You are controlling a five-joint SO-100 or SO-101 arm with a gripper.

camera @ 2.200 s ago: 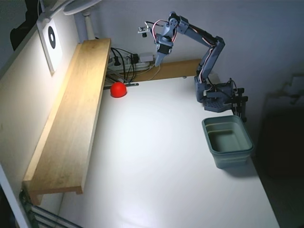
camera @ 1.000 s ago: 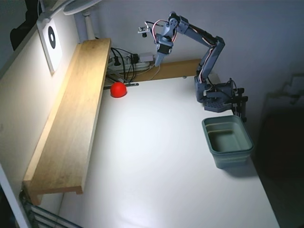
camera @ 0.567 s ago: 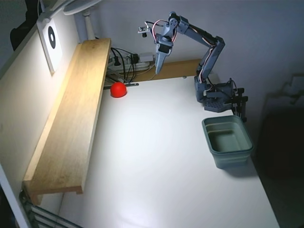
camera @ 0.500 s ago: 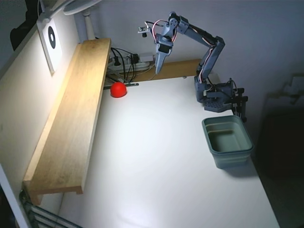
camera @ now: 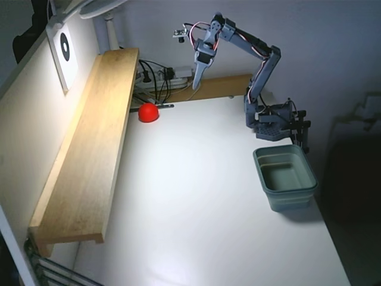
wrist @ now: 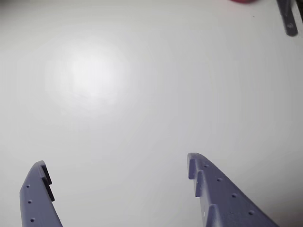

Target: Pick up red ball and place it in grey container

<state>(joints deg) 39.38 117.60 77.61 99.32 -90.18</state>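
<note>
In the wrist view the 2 jaws stand wide apart and hold nothing; between them there is only the bare white table (wrist: 142, 94), smooth and a little glossy, with a soft bright patch of light on it. The gripper (wrist: 116, 168) is made of blue-grey plastic with small dots along the fingers (wrist: 213, 189). At the top edge of this view a thin slice of the red ball (wrist: 244, 1) shows, and at the top right a dark object is cut by the edge; I cannot tell what it is.

The fixed view shows what the wrist view does not. There the gripper (camera: 194, 83) hangs in the air above the far edge of the table (camera: 202, 196), pointing down, but its opening is too small to judge. The red ball (camera: 148, 112), round and smooth, lies on the table at the far left, just beside the long wooden shelf (camera: 89, 149) that runs along the left side. It is well apart from the gripper.

The grey container (camera: 286, 177) stands on the right edge of the table, near the base of the arm (camera: 271, 122). It is a grey-green rectangular tub with rounded corners and a thick rim, and it is empty. Some black cables (camera: 156, 74) lie at the far end behind the ball.
</note>
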